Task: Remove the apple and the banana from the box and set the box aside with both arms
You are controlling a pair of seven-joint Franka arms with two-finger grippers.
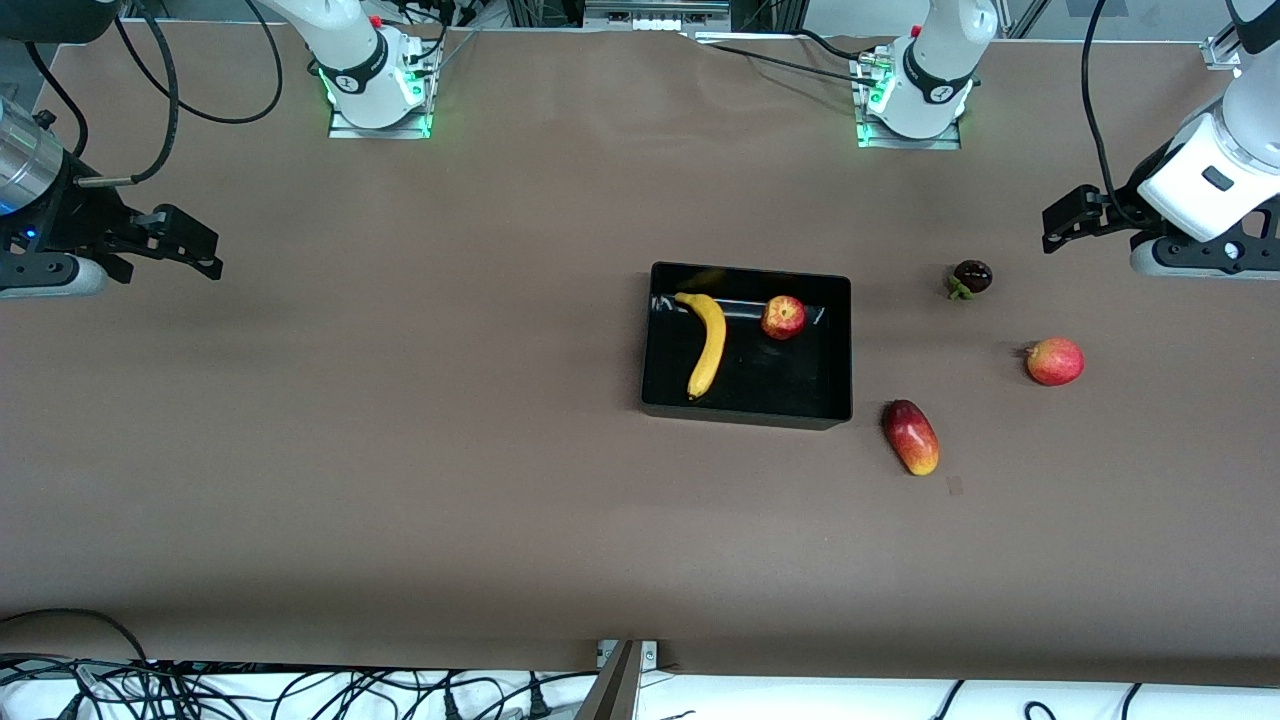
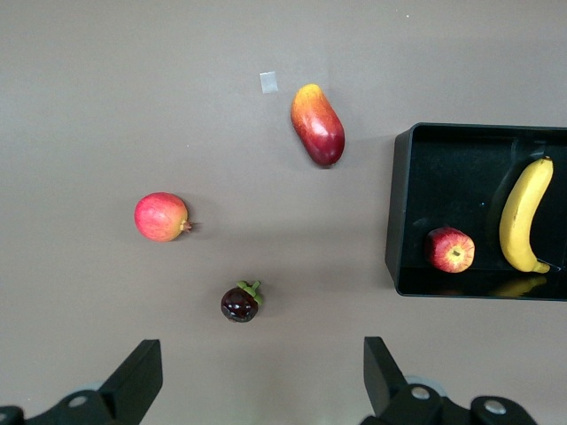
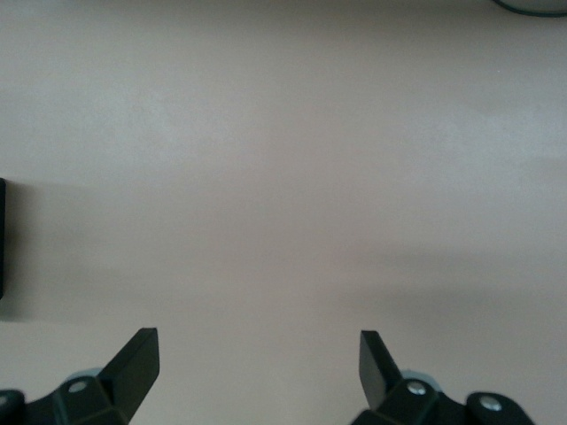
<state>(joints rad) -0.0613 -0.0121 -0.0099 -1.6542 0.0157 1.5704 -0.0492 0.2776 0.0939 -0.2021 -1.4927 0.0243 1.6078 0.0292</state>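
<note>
Two fruits remain inside the box, which sits near the middle of the desk: the banana lies along the wall toward the right arm's end, and the apple rests apart from it, close to the wall farther from the front camera.

Both arms are waiting. The left gripper hangs over the desk's left-arm end with fingers apart and nothing between them. The right gripper hangs over the right-arm end, likewise spread and empty.

Judgement: no removal has begun. The apple sits toward the left arm's end of the box, the banana toward the right arm's, so each arm has its nearer fruit. A descent from above, clear of the walls, looks soundest, with the banana pinched across its middle, not its tips.

The left wrist view shows the banana's reflection in the glossy box floor, and three loose fruits on bare desk: a mango-like fruit, a pink-red fruit and a small dark fruit. The right wrist view shows only bare desk and a sliver of the box at its edge.
</note>
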